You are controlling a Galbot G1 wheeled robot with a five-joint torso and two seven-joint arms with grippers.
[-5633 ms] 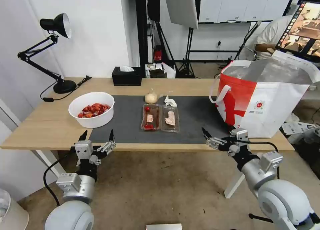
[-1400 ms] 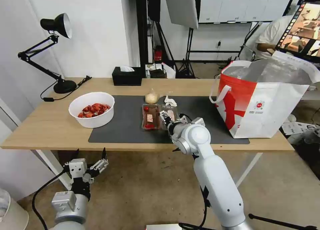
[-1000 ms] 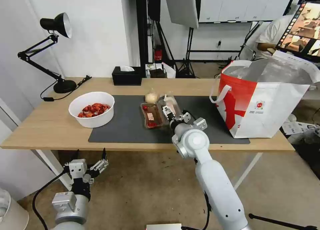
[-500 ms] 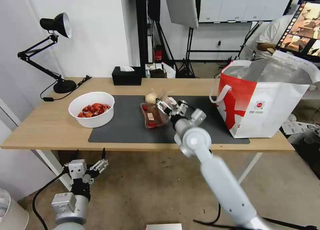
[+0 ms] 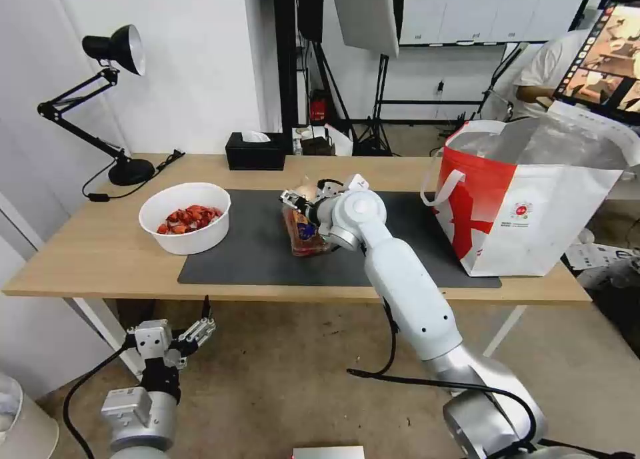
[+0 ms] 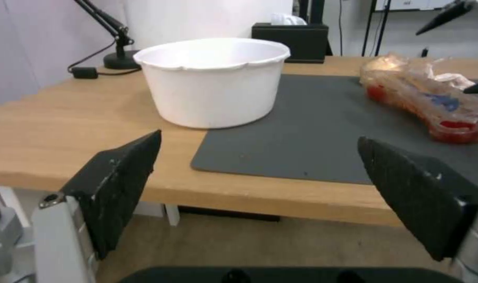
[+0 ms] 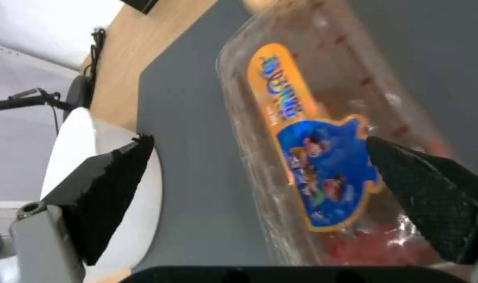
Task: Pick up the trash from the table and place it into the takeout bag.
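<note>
The clear plastic food tray [image 5: 305,231] lies folded shut on the dark mat [image 5: 247,249], a blue and orange label on its upper face [image 7: 323,157]. My right gripper [image 5: 297,202] hovers open just over the tray's far end, fingers [image 7: 113,184] spread wide to either side. A white bowl of red shells [image 5: 185,218] stands at the mat's left edge. The beige lump in its clear bag [image 6: 386,63] sits behind the tray. The takeout bag [image 5: 533,206] stands open on the table's [image 5: 87,252] right end. My left gripper [image 5: 183,319] waits open below the table's front edge.
A black desk lamp [image 5: 113,52] and a black tissue box [image 5: 253,154] stand along the table's far side. Light stands and a person at a screen are in the room behind. Bare wood lies left of the bowl [image 6: 213,78].
My right arm came up from the table's front edge, took the tray's right half, lifted it and folded it over the left half, and now stands open. The left arm sank lower.
</note>
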